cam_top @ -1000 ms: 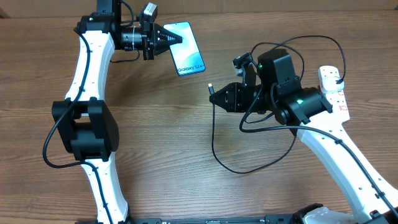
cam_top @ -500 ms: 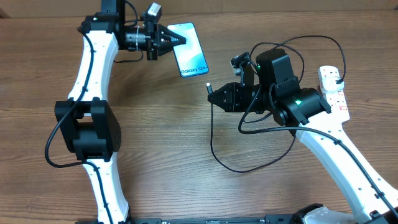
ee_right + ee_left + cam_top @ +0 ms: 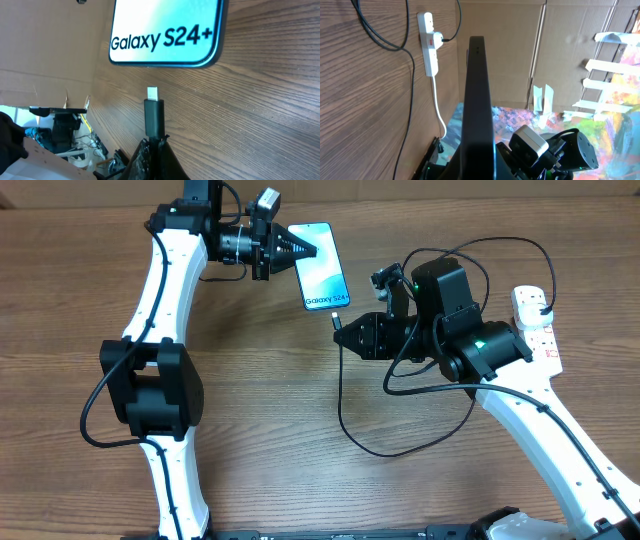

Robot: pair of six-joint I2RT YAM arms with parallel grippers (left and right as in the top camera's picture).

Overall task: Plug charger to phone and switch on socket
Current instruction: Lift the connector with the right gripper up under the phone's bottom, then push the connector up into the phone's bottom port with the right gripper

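The left fingers (image 3: 295, 248) grip the phone (image 3: 327, 267) by its left edge. The right fingers (image 3: 150, 157) clamp the charger (image 3: 154, 116) connector, its tip just short of the phone's port edge. Slight misalignment could jam the tip or twist the phone loose.

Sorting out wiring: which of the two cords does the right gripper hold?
The thin black charger; the right gripper pinches its connector tip. The thick white cord runs from the socket.
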